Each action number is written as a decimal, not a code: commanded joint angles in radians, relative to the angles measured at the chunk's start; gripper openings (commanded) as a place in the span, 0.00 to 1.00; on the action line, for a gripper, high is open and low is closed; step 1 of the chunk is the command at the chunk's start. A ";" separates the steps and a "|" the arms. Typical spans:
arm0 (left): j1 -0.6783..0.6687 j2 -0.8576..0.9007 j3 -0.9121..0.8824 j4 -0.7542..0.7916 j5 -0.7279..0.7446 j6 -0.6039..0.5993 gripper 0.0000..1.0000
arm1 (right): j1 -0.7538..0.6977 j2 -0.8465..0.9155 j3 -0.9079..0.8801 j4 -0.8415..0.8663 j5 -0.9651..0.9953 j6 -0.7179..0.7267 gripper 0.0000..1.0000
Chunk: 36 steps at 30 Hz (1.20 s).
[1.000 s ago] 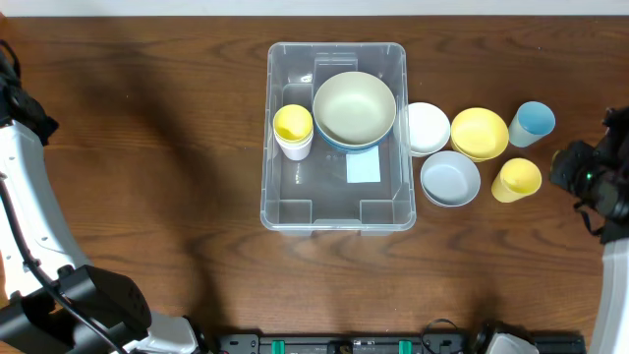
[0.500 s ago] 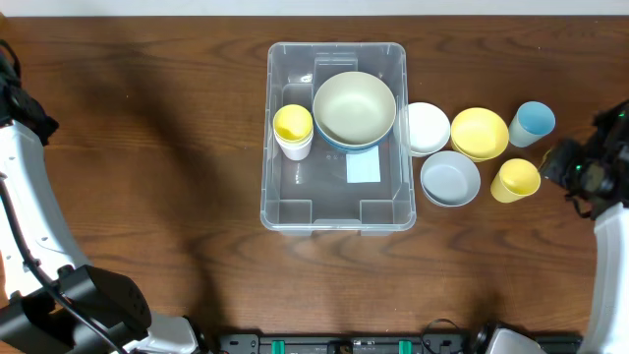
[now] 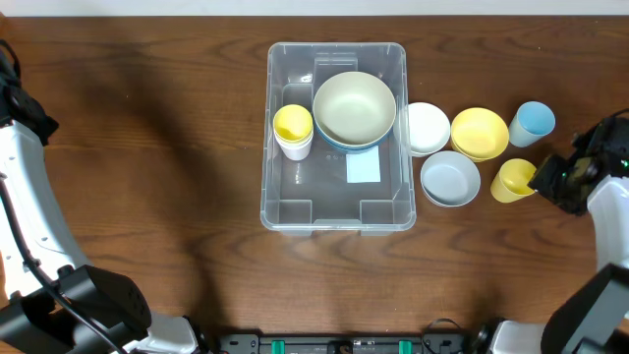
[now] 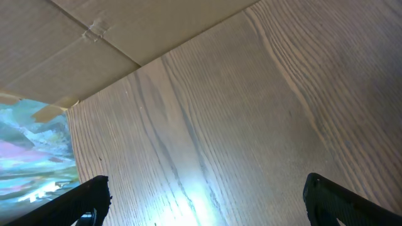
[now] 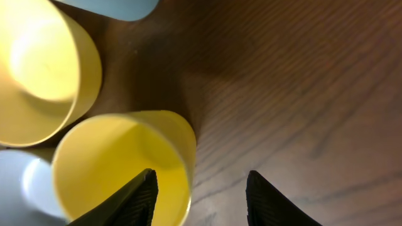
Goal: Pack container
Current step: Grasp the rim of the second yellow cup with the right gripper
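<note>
Cup pickup — right claw open, straddling rim of yellow cup right of container. Next: close, lift, drop inside — left claw open too.

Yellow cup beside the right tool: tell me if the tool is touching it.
Cannot tell. Right wrist view: the right tool straddles the yellow cup's wall, open, but neither contact nor a gap shows plainly.

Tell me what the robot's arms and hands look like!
Each arm is a white shell with chunky black joints; the left arm has a thin black cable running along it. The right arm ends in a black hand. The left hand has black fingers too, tapering to blunt tips.
</note>
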 commanded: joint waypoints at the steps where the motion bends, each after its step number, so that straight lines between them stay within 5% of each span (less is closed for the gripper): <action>1: 0.003 0.008 0.003 -0.002 -0.019 0.005 0.98 | -0.004 0.055 -0.006 0.022 -0.050 -0.021 0.46; 6: 0.003 0.008 0.003 -0.002 -0.019 0.005 0.98 | -0.003 0.111 -0.006 0.048 -0.095 -0.050 0.40; 11: 0.003 0.008 0.003 -0.002 -0.019 0.005 0.98 | -0.002 0.137 -0.006 0.052 -0.095 -0.064 0.01; 25: 0.003 0.008 0.003 -0.002 -0.019 0.005 0.98 | 0.020 -0.080 0.074 -0.142 -0.105 -0.048 0.01; 36: 0.003 0.008 0.003 -0.002 -0.019 0.005 0.98 | 0.384 -0.354 0.372 -0.346 -0.101 -0.026 0.01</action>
